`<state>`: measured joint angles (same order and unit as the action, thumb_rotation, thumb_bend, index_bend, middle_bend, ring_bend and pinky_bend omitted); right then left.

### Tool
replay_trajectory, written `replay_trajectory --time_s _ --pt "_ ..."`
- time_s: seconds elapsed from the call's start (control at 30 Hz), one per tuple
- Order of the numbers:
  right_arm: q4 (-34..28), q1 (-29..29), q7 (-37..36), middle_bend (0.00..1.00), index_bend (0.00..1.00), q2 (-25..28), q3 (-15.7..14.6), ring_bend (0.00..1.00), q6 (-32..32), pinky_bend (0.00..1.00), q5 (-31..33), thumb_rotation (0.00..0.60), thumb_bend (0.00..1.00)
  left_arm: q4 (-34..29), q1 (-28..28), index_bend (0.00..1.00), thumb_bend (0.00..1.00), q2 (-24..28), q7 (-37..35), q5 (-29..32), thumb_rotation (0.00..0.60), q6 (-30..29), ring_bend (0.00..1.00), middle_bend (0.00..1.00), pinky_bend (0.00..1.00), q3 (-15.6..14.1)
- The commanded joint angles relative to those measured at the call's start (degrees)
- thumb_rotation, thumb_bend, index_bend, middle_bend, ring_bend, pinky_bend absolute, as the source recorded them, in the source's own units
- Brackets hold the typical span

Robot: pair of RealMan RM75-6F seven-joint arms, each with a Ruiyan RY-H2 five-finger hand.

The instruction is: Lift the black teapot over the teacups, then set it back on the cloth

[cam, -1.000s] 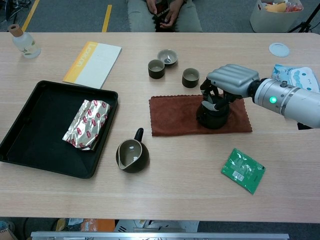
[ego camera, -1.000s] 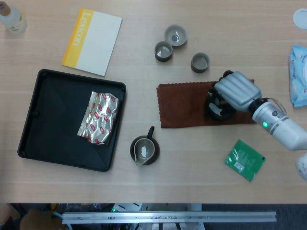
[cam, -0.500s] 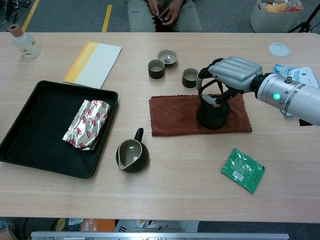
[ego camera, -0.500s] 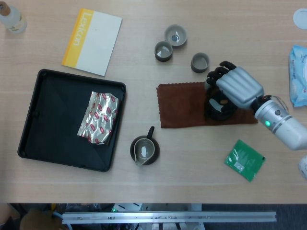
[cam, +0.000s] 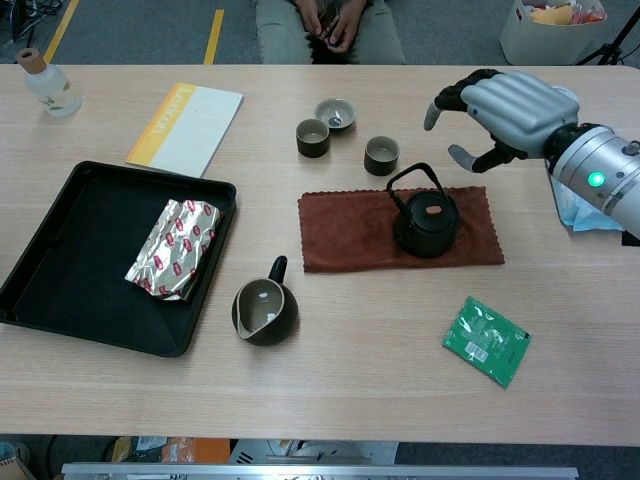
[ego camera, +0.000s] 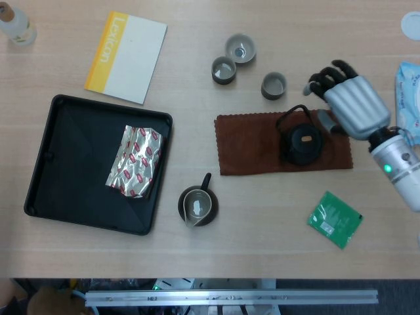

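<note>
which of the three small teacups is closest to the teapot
The dark teacup standing alone on the right, just beyond the brown cloth's far edge, is nearest the black teapot; the other two sit farther left.

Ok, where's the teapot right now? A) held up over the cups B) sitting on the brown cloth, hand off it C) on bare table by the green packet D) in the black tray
B: the teapot stands on the brown cloth; the right hand is open above, clear of it.

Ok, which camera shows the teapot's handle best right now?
The chest view: its side-on angle shows the black teapot's wire handle standing up in a full arch, clear of the right hand. The head view looks straight down on the teapot, so the handle flattens to a thin curve against the cloth.
</note>
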<state>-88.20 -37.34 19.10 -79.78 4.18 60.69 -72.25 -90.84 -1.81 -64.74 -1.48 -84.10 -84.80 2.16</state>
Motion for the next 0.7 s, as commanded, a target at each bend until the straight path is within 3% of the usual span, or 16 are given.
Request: replay_trajectory --time_s 0.03,0.7 --pt "-3.5 4.1 2.1 0.31 0.33 3.1 0.1 0.20 5.5 0.13 0.7 0.600 0.41 0.0 -0.3 0.15 0.25 0.0 -0.3 -0.9 0.600 -0.5 0.10 0.22 0.07 0.0" --pt "-13.2 22.2 2.3 0.32 0.33 16.3 -4.4 0.21 24.6 0.13 -1.3 0.600 0.41 0.1 -0.2 0.16 0.25 -1.9 -0.2 -8.7 0.600 -6.3 0.10 0.23 0.07 -1.2"
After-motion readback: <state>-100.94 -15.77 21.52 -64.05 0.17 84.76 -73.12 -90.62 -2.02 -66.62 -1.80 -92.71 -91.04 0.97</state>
